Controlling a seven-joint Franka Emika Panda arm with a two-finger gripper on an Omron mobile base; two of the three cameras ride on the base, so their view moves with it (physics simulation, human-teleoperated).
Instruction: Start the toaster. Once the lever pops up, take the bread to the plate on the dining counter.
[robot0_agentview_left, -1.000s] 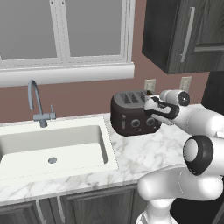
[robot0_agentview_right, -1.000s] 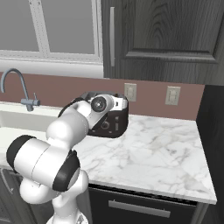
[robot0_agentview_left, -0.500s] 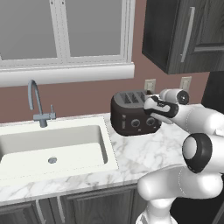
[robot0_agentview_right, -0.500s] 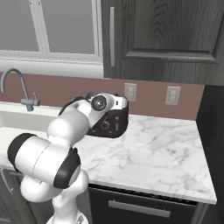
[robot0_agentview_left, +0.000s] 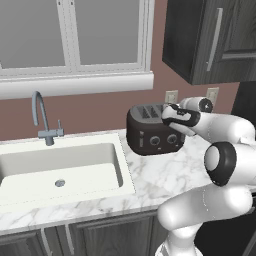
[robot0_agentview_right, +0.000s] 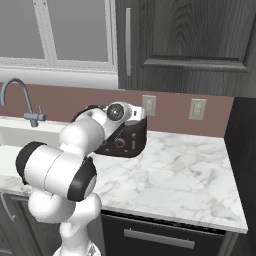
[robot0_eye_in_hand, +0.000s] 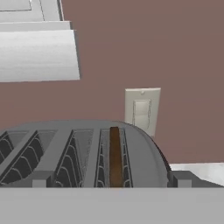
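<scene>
— Where's the toaster (robot0_agentview_left: 152, 131)?

— On the worktop (robot0_agentview_right: 170, 172), against the back wall, to the right of the sink (robot0_agentview_left: 60, 167). The faucet (robot0_agentview_left: 42, 117) is behind the sink.

— And the bread (robot0_eye_in_hand: 115, 156)?

— Down in one of the toaster's slots, toward the switch-plate side.

— The robot's hand?

— Its gripper (robot0_agentview_left: 170, 114) is over the toaster's right end, below the wall cabinet (robot0_agentview_left: 210, 37).

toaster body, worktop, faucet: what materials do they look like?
Toaster: dark glossy shell, plastic or enamelled metal, with soft highlights and silver-rimmed knobs.
Worktop: polished white marble look, grey veins.
Faucet: brushed grey metal, a matte, even sheen.
All are rendered, so this is judged on looks alone.
</scene>
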